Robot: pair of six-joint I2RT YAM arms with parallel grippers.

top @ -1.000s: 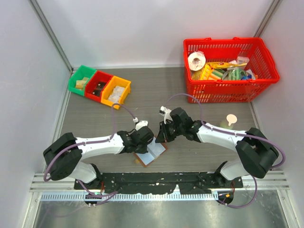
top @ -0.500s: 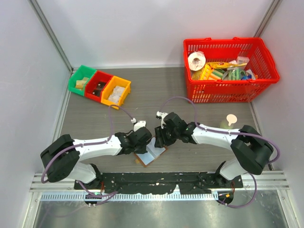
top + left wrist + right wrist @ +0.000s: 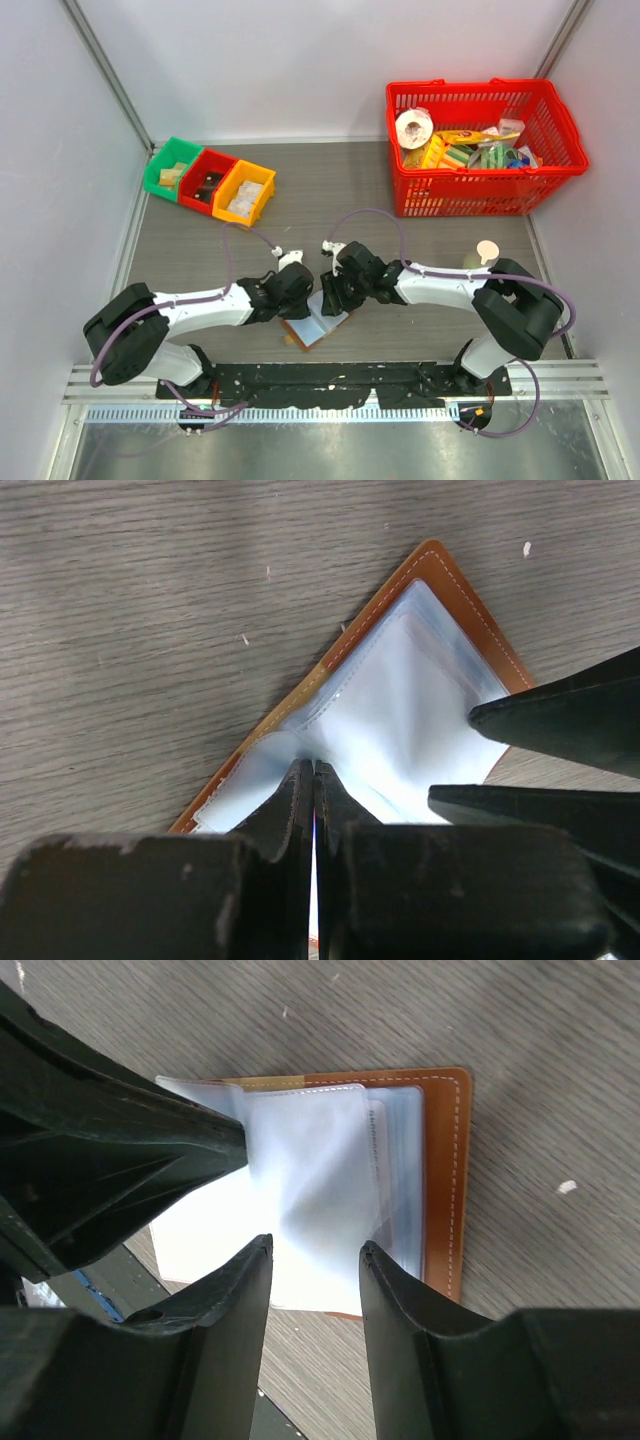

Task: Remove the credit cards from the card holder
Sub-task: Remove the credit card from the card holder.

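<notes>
Card holder lies open, centre of table's near edge. Left gripper pinches a pale inner leaf; right gripper spread just above. Leaves prob. thin, floppy, slick. Credit cards not distinguishable; prob. stiff, so grip by an edge.

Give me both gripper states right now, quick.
Left gripper: shut, pinching a pale inner sleeve of the card holder.
Right gripper: open over the card holder, holding nothing.
</notes>
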